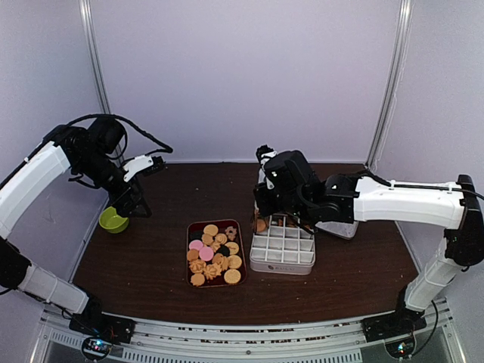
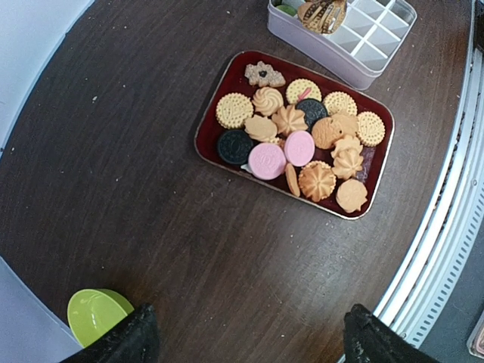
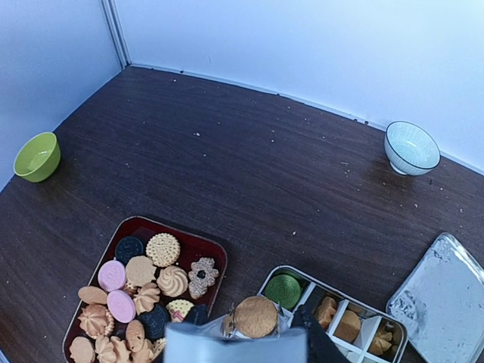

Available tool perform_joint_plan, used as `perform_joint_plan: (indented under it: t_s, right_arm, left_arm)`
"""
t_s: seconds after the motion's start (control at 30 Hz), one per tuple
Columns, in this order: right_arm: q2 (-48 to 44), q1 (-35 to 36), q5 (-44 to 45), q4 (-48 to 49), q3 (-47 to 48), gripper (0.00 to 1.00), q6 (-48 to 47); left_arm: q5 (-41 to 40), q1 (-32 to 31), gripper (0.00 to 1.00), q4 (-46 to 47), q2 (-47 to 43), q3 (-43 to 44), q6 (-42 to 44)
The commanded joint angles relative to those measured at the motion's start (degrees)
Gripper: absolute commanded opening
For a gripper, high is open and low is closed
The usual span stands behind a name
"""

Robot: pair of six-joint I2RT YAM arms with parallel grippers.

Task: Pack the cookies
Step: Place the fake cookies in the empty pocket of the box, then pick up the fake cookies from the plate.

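Right end effector (image 3: 261, 334): pinching one round golden biscuit (image 3: 255, 316) between its fingers, above the corner of the pale metal divided tin (image 1: 281, 266) nearest the tray. I cannot tell which cell lies directly under it. The corner cell holds a green biscuit (image 3: 283, 290), and several cells beyond it hold golden pieces.

Judgement on the step in hand: place this biscuit.
- Centre it over a free cell, not over a divider.
- Lower it until it sits inside the cell walls, then part the fingers only a little. The cells look barely wider than the biscuit.

The rest of the cookies (image 2: 295, 132) lie heaped, some overlapping, in the dark red rectangular tray (image 3: 215, 255) just beside the tin.

Left end effector (image 2: 248, 339): fingers spread wide, holding nothing, high over the dark wooden tabletop (image 3: 227, 151) near the lime green bowl (image 2: 94, 314).

Room for moving:
- Bare tabletop behind the tray, up to the white back wall.
- The flat silver lid (image 3: 439, 291) lies just beside the tin's far side.
- The pale blue ribbed bowl (image 3: 412, 147) stands near the back wall.
- The tray-to-tin path is short. Lift straight up to avoid catching the rims.
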Motion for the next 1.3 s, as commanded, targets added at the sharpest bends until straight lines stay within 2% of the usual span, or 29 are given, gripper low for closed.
perform_joint_plan:
  t_s: [0.0, 0.17, 0.47, 0.7, 0.9, 1.27]
  right_arm:
    - [1.0, -0.8, -1.0, 2.6, 1.1, 0.35, 1.1]
    - [0.6, -1.3, -1.0, 2.6, -0.2, 0.41, 1.6]
    - [-1.2, -1.5, -1.0, 2.3, -0.6, 0.44, 1.4]
    - [-3.0, 1.4, -1.6, 2.8, 1.6, 0.41, -0.3]
    - [-1.3, 5.5, -2.1, 2.1, 5.8, 0.33, -1.3]
    - [6.1, 9.2, -8.6, 3.8, 11.6, 0.32, 0.0]
  left_arm:
    - [1.4, 0.5, 0.87, 1.1, -0.8, -0.3, -0.5]
    - [1.7, 0.5, 0.87, 1.2, -0.9, -0.4, -0.2]
    - [2.2, 0.5, 0.87, 1.0, -0.9, -0.3, -0.2]
    - [2.5, 1.2, 0.86, 0.9, -0.8, -0.7, 0.0]
    - [3.9, 3.7, 0.84, 0.7, 0.2, -0.6, 0.2]
    - [4.6, 6.1, 0.83, 0.5, 0.5, -1.7, 0.9]
